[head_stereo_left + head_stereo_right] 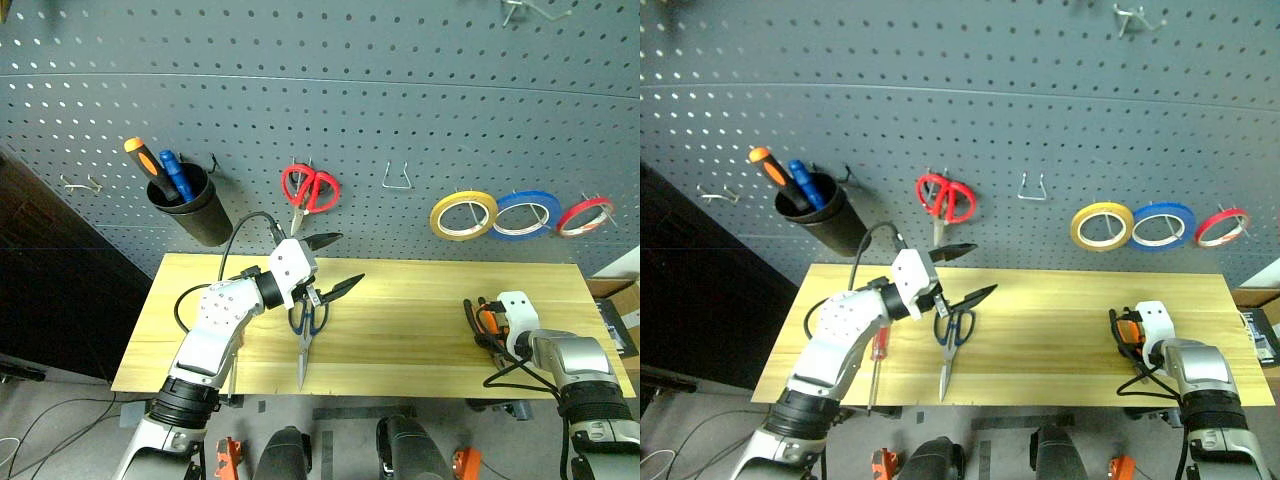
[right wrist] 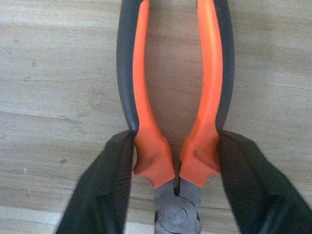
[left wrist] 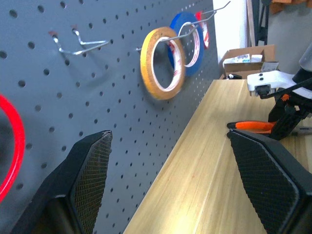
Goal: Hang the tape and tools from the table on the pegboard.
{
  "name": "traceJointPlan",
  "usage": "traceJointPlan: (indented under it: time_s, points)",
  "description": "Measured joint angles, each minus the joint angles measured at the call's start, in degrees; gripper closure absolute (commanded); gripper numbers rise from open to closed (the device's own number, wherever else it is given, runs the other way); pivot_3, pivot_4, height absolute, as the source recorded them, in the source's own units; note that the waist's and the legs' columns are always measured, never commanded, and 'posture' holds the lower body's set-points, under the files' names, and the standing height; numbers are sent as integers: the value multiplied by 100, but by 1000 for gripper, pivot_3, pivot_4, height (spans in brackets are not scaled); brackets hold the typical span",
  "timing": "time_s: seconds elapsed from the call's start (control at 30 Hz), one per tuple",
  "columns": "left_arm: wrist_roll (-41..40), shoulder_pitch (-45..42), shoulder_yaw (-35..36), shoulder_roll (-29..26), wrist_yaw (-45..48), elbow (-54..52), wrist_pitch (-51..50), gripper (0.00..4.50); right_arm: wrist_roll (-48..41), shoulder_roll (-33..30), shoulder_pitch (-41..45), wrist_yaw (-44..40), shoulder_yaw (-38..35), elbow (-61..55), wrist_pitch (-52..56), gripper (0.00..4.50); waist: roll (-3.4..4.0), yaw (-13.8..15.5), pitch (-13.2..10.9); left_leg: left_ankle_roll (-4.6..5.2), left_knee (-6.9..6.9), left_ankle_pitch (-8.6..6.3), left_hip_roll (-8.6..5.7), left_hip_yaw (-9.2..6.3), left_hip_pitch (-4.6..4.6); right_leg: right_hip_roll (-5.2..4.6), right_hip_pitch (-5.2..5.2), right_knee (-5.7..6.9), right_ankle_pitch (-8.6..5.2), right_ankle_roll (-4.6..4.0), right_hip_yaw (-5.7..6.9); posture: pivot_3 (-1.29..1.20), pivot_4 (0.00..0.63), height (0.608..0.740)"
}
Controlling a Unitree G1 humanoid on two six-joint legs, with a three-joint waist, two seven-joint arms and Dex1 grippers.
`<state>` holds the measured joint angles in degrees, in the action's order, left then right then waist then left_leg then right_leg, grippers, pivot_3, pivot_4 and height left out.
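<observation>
My right gripper (image 2: pixel 176 161) has its jaws set on either side of the small pliers (image 2: pixel 175 92), one finger against each orange-and-black handle just above the pivot; they look to be in contact, though I can't tell whether the squeeze is firm yet. The pliers lie flat on the worktop (image 1: pixel 420 330) near its right end. My left gripper (image 1: pixel 335 265) hangs above the worktop's left half, near the back edge, jaws spread wide and holding nothing. Beneath it the blue-handled scissors (image 1: pixel 306 335) lie with blades pointing to the front edge, and the red-handled screwdriver (image 1: pixel 876 365) lies beside them toward the left end. On the pegboard (image 1: pixel 400 110) the yellow-tan tape (image 1: pixel 463 215) already hangs on a hook, next to a blue roll (image 1: pixel 526 213) and a red roll (image 1: pixel 585 215); red scissors (image 1: pixel 308 188) and a black cup (image 1: pixel 192 205) of tools hang further left. So I judge the step in hand is picking up the pliers, with scissors and screwdriver left to do. Next I need a sure grip, a clean lift, then to carry the handles over a free hook, perhaps the bare one (image 1: pixel 399 178) between scissors and tape, without letting them spread or slip.
</observation>
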<state>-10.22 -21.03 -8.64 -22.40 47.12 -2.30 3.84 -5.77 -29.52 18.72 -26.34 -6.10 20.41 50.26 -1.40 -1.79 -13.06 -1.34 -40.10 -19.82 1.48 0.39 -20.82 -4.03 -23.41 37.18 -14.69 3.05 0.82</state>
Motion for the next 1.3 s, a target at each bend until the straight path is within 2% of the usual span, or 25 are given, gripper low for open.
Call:
traceJointPlan:
  time_s: [0.23, 0.33, 0.53, 0.6, 0.73, 0.83, 0.9, 1.07, 1.3]
  points:
    - [-34, 145, 0, -41, 130, 2, 11, 406, 7, 109, -61, 153, 17, 29, -416, 2290, -7, -5, 9, 0, 0, 0, 1, 3, 4, 1, 0, 4, 1, -1, -3, 0, 207, 740]
    - [-77, 289, 43, -67, 111, 1, 10, 406, 3, 243, -452, 366, -9, -529, -592, 2290, 8, 9, 15, 0, 5, 0, 7, 2, -1, -1, -8, 3, 1, -1, -4, 8, 208, 740]
    - [-308, 645, 446, -168, -164, -286, -395, 406, 5, 1001, -1361, 1261, -159, -3637, -214, 2290, 45, 17, 18, -1, 12, 0, 14, -6, -20, -3, -34, 7, 0, 0, -12, 12, 210, 740]
    - [-471, 831, 569, -140, -289, -519, -604, 406, 73, 1366, -1584, 1610, 21, -4698, -101, 2290, 48, 31, 22, -1, 13, -1, 13, -12, -20, -2, -33, 7, 0, 0, -8, 11, 210, 740]
    - [-777, 1153, 708, -102, -417, -830, -887, 406, 511, 1810, -1957, 2108, 1317, -5849, -256, 2290, 47, 27, 24, 0, 12, -1, 3, -13, -20, -1, -33, 5, -1, -1, -9, 12, 206, 740]
    - [-800, 1190, 828, -5, -579, -902, -913, 406, 967, 1866, -1713, 2368, 1977, -6079, -661, 2290, 47, 30, 24, -1, 4, 0, -14, -14, -18, -2, -30, 8, 0, 0, -9, 7, 198, 740]
    - [-829, 1141, 974, 72, -788, -877, -984, 406, 1328, 1895, -1213, 2571, 2151, -5978, -1118, 2291, 46, 27, 24, -7, 3, 5, -20, -17, -13, -2, -29, 17, 0, -1, -9, 10, 196, 740]
    - [-929, 951, 1055, 209, -946, -878, -1129, 406, 1975, 1969, 96, 2880, 2297, -5361, -2348, 2291, 43, 22, 26, -12, 8, 7, -19, -20, -11, 1, -36, 35, -3, -6, -6, 21, 191, 740]
    - [-1015, 889, 1061, 245, -1012, -920, -1269, 406, 2037, 2090, 1000, 2854, 2161, -4267, -3234, 2291, 43, 23, 26, -13, 9, 8, -16, -11, -15, 0, -45, 40, -3, -7, -8, 33, 189, 740]
